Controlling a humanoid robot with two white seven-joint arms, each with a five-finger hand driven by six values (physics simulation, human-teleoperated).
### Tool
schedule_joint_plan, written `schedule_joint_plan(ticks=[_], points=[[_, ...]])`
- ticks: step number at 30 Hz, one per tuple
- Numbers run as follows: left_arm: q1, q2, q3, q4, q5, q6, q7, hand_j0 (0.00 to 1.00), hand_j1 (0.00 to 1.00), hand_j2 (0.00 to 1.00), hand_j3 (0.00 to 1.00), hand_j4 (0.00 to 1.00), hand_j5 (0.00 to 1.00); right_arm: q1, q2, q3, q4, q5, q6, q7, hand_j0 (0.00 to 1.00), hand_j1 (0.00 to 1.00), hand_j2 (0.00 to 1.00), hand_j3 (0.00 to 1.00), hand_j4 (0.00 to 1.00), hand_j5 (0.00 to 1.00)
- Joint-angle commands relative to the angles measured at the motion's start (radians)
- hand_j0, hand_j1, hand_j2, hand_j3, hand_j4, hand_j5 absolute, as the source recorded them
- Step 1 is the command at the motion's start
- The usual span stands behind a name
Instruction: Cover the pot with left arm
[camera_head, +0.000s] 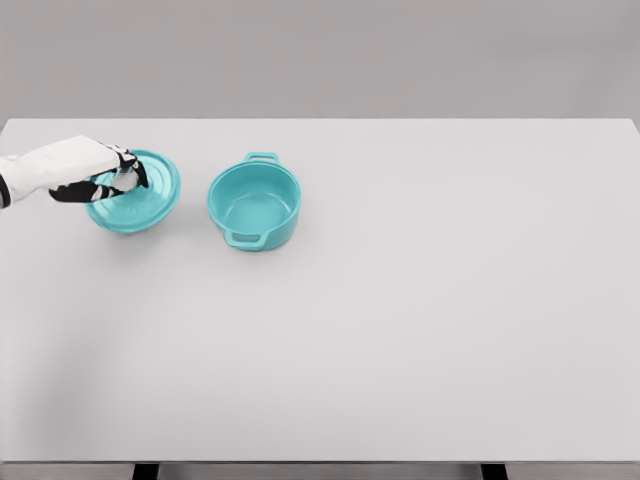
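Note:
A teal pot (254, 203) with two small handles stands uncovered on the white table (420, 300), left of the middle. Its teal lid (140, 200) sits to the pot's left, tilted with one edge raised. My left hand (118, 176) comes in from the left edge and lies over the lid's centre, fingers curled around the pale knob. The lid and pot are apart, with a narrow gap of table between them. The right arm does not show.
The table's far edge runs just behind the pot and lid. A plain grey wall stands behind it. Two dark table legs (145, 471) show at the bottom edge.

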Motion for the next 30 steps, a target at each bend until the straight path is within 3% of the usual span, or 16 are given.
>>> schedule_joint_plan(ticks=[1,12,18,30], points=[[0.0,0.001,0.001,-0.01,0.007,0.003,0.0,0.49,0.49,0.49,0.49,0.49,0.49,0.0,0.0,0.0,0.001,0.0,0.0,0.0,1.0,1.0,1.0,1.0,1.0,1.0],[-0.021,-0.011,-0.002,-0.071,0.003,0.003,0.0,0.49,0.49,0.49,0.49,0.49,0.49,0.0,0.0,0.0,0.0,0.0,0.0,0.0,1.0,1.0,1.0,1.0,1.0,1.0],[-0.074,-0.018,-0.073,-0.07,0.003,0.003,0.0,0.49,0.49,0.49,0.49,0.49,0.49,0.0,0.0,0.0,0.001,0.0,0.0,0.0,1.0,1.0,1.0,1.0,1.0,1.0],[-0.126,-0.107,-0.13,-0.051,-0.003,0.003,0.0,0.49,0.49,0.49,0.49,0.49,0.49,0.0,0.0,0.0,0.001,0.0,0.0,0.0,1.0,1.0,1.0,1.0,1.0,1.0]])
